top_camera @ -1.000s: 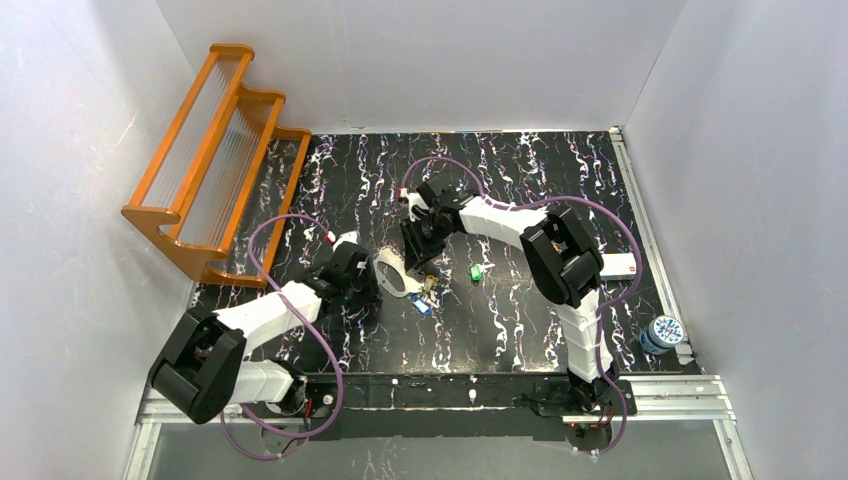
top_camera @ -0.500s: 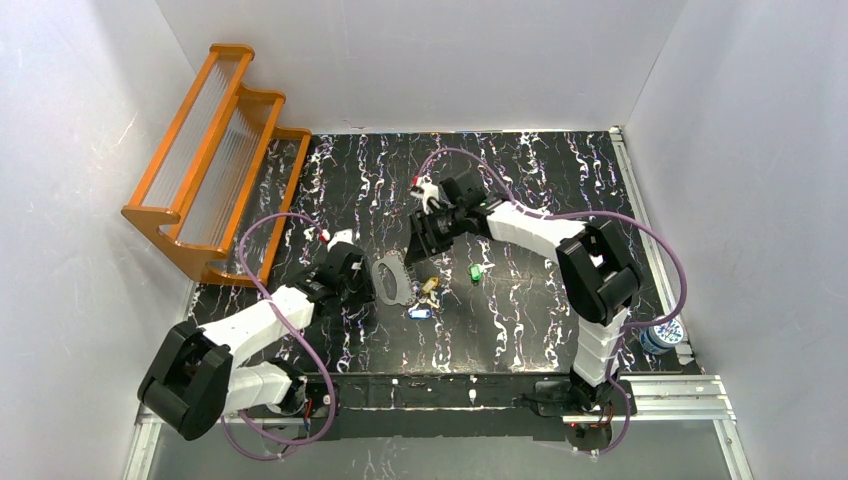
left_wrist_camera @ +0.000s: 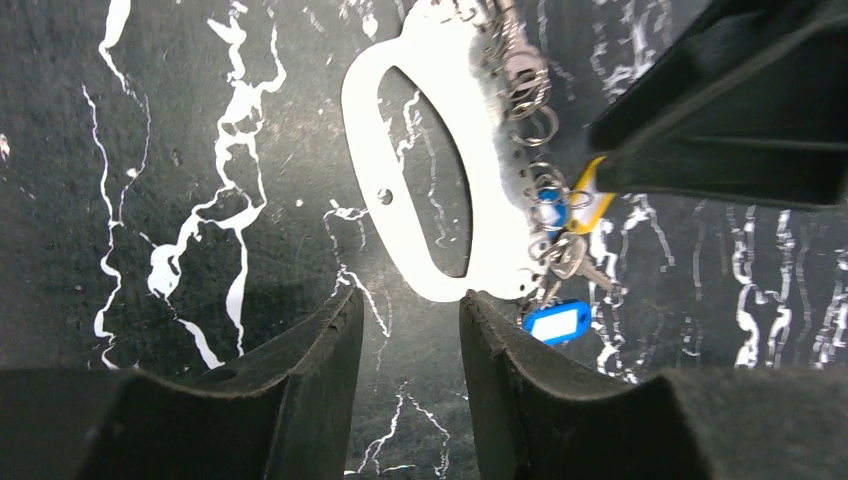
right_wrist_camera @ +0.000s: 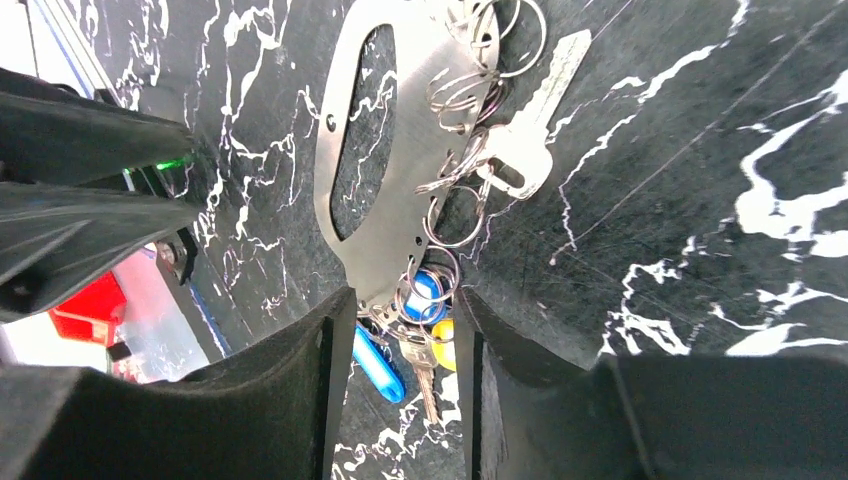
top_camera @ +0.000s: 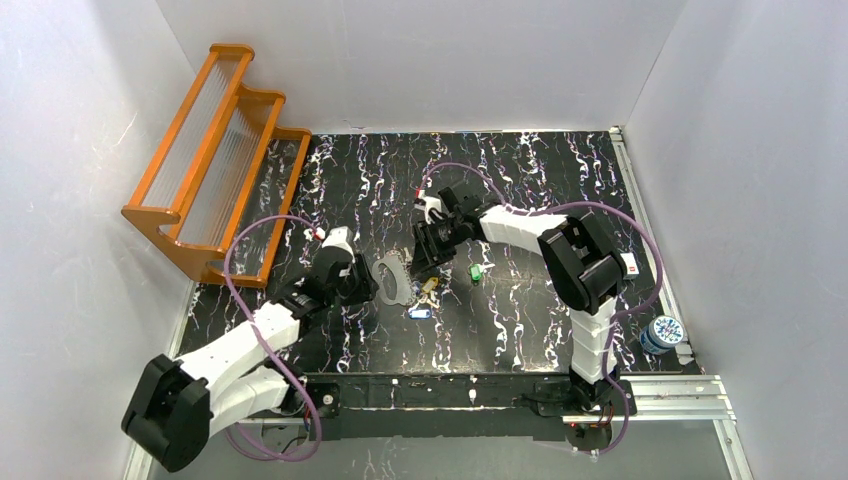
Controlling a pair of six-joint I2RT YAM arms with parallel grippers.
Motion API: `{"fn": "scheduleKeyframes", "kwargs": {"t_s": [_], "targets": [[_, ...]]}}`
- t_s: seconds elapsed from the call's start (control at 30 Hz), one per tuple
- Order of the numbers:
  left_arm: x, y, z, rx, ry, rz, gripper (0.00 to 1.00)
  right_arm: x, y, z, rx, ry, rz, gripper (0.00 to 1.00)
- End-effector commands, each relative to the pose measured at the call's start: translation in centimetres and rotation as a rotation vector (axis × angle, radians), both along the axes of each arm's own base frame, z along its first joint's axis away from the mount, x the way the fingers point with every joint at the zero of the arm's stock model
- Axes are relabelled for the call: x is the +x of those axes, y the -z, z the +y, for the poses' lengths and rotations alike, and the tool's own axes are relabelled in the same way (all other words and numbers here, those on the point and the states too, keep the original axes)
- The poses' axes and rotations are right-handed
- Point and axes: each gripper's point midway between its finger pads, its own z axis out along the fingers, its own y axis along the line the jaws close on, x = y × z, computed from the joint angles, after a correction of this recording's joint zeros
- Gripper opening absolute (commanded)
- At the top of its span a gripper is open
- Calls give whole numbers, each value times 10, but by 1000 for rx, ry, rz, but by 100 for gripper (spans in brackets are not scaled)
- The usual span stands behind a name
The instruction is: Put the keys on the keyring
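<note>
— Starting from the left edge?
— Yes. Finding an orange stepped rack (top_camera: 213, 165) by the far left corner, propped against the wall.
— And toward the middle?
— Meeting the left gripper (left_wrist_camera: 405, 310), with fingers (left_wrist_camera: 310, 350) parted by a narrow gap and clamped on nothing.
— Touching the keyring?
— Cannot tell. Stops right at the tip of the keyring (left_wrist_camera: 385, 200), a flat silver oval lying near the centre of the marbled black table (top_camera: 540, 330).
— Any keys there?
— Seeing small wire rings (right_wrist_camera: 455, 165) along its right side, with a plain silver key (right_wrist_camera: 525, 150), a yellow-headed key (left_wrist_camera: 592, 195) and a blue tag (left_wrist_camera: 556, 322) bunched there. Cannot tell which rings carry which.
— Then the right gripper?
— Reaching the right gripper (right_wrist_camera: 400, 305), pointed at the same bunch from the far side, with fingers likewise apart, straddling the keyring's end and a blue-headed key (right_wrist_camera: 425, 288). Not visibly pinching either.
— Further right?
— Spotting a green-headed key (top_camera: 476, 271) alone on the table, just right of that gripper, apart from the keyring. Then a white box (top_camera: 628, 262) near the right edge, partly hidden by the right arm, and a blue-and-white roll (top_camera: 663, 333) at the near right corner.
</note>
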Motion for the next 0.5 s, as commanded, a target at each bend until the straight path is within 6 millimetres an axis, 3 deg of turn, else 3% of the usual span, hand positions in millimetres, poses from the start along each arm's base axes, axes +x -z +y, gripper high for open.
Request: {"fn": "scheduleKeyframes", "kwargs": {"t_s": [0.0,0.13,0.47], "targets": [[5,-21,-4,-49,26,-103,39,-22,8,6,-16,-55,28,47],[5,-32,-4,-73,29,-147,39,-27,11,7,-13,-35,52,47],[3,-29,-3,-75,24,-140,40,8,13,4,-72,197,73,50]]}}
